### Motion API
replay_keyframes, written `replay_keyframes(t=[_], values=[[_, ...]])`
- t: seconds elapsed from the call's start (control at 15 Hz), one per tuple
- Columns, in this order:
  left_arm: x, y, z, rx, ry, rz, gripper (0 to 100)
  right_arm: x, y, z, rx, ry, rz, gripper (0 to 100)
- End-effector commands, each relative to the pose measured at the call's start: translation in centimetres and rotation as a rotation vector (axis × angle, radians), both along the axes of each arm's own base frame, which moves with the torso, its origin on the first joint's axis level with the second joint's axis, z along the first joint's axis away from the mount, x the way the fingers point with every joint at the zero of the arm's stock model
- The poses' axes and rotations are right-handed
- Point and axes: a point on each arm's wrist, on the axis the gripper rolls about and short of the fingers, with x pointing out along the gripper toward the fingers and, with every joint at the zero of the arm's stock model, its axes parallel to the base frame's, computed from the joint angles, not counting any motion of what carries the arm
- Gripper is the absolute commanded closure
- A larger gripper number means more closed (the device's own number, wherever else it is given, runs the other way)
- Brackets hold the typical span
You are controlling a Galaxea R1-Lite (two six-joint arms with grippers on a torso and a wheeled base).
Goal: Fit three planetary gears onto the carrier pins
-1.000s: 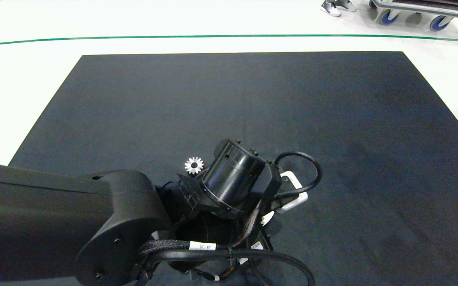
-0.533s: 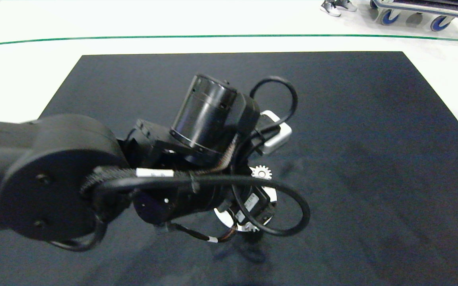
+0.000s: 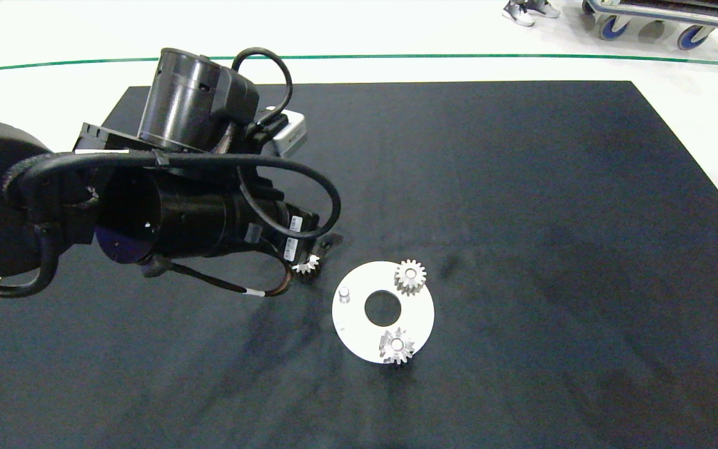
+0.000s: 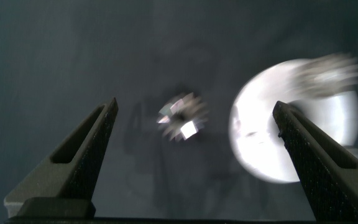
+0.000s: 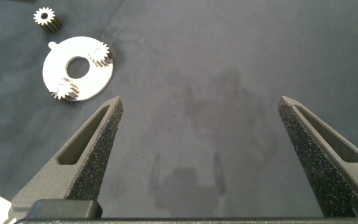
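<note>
Already Two Gears Seated, One Loose on the Mat

Two of the small metal gears sat on pins of the white disc [image 3: 359, 324]: one gear [image 3: 410, 276] at the far edge, another gear [image 3: 396, 346] at the near edge. The third pin [image 3: 344, 294] stood bare on the disc's left side. The third gear [image 3: 306, 267] lay on the black mat [image 3: 521, 218] just left of the disc, apart from it. The left gripper [image 4: 194, 134] hung over that loose gear, its fingers [image 4: 82, 149] spread wide and holding nothing. The right gripper [image 5: 197, 143] was also wide open and empty, well away from the disc, over bare mat.
</note>
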Motion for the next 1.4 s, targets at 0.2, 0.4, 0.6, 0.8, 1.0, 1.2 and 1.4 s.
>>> replay_keyframes(t=[0.2, 0.4, 0.6, 0.8, 1.0, 1.2, 1.4], values=[[0.9, 1.5, -3.7, 0.012, -0.005, 0.049, 0, -0.2, -0.1, 0.1, 0.001, -0.007, 0.001, 0], [1.7, 0.8, -4.6, 0.035, -0.008, 0.032, 0, -0.2, -0.1, 0.1, 0.001, -0.007, 0.001, 0], [1.5, -0.6, -5.5, 0.058, 0.016, -0.009, 0, -0.2, -0.1, 0.1, 0.001, -0.006, 0.003, 0], [2.0, -1.2, -5.9, 0.087, 0.009, -0.035, 0, -0.2, -0.1, 0.1, 0.001, -0.006, 0.004, 0], [2.5, -1.3, -6.4, 0.086, 0.007, -0.029, 0, -0.2, -0.1, 0.1, 0.003, -0.007, 0.004, 0], [2.7, -1.4, -6.5, 0.096, 0.006, -0.034, 0, -0.2, -0.1, 0.1, 0.003, -0.007, 0.002, 0], [2.7, -1.4, -6.5, 0.101, 0.005, -0.037, 2, -0.2, -0.1, 0.1, 0.004, -0.008, 0.002, 0]])
